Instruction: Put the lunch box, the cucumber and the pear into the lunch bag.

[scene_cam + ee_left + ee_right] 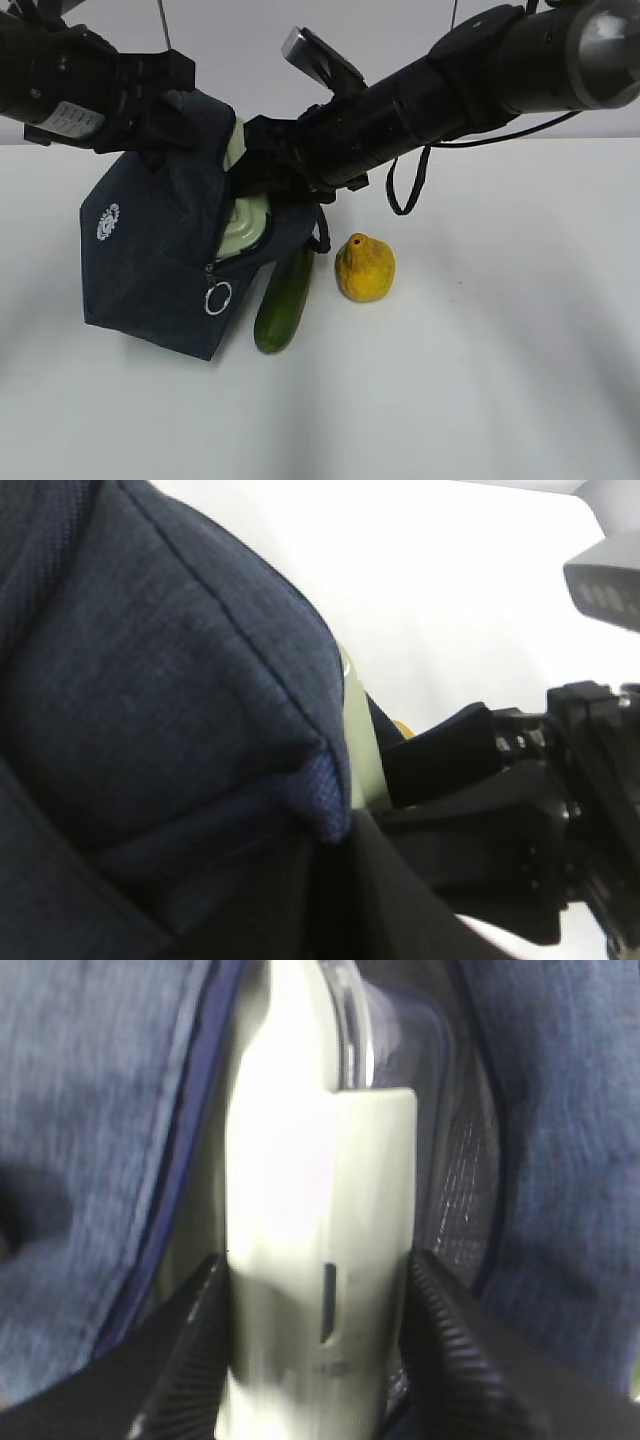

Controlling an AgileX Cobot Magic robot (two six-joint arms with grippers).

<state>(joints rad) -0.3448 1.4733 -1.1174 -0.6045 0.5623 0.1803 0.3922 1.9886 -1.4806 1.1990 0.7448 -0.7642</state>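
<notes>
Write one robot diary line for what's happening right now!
step: lunch box entering lunch bag | right gripper: shut on lunch box | left gripper: pinching bag top | cucumber, pear: on table

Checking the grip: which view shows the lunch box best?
The right wrist view: the lunch box fills it, clamped between the end effector's fingers. The exterior view shows only its lid inside the lunch bag; the left wrist view, a pale sliver.

White table point(480, 400), matte, soft shadows across surface. Pale plain wall point(240, 60) behind.
</notes>
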